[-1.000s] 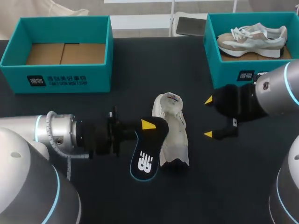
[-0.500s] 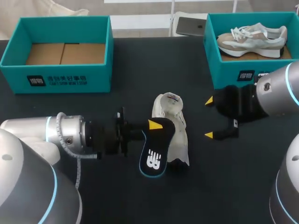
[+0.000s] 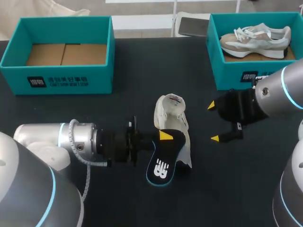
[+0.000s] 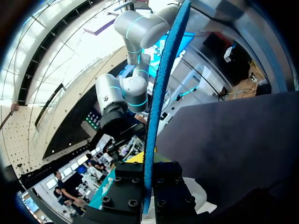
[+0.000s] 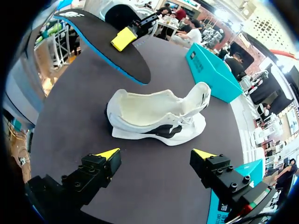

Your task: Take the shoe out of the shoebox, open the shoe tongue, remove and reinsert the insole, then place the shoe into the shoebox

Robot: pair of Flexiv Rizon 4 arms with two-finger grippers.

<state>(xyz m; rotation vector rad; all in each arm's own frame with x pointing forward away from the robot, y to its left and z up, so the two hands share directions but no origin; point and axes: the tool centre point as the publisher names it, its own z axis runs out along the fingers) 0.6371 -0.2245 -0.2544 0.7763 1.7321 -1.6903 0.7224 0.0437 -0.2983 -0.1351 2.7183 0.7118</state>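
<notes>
A white shoe [image 3: 172, 118] stands upright on the black table, its opening facing up. My left gripper [image 3: 164, 137] is shut on a black insole [image 3: 160, 163] with a blue edge, held over the shoe's heel end. The left wrist view shows the insole [image 4: 161, 93] edge-on between the black fingers of the left gripper [image 4: 147, 196]. In the right wrist view the right gripper [image 5: 155, 154] stands open just short of the shoe [image 5: 154, 114], and the insole [image 5: 107, 42] hangs beyond it.
A teal shoebox [image 3: 61, 80] with a bare cardboard floor stands at the back left. A second teal shoebox [image 3: 227, 73] at the back right holds another pale sneaker [image 3: 255, 38]. My right arm crosses in front of that box.
My left arm has carried the insole to the right, from beside the shoe to over its heel end. The right gripper has barely shifted and stays open.
</notes>
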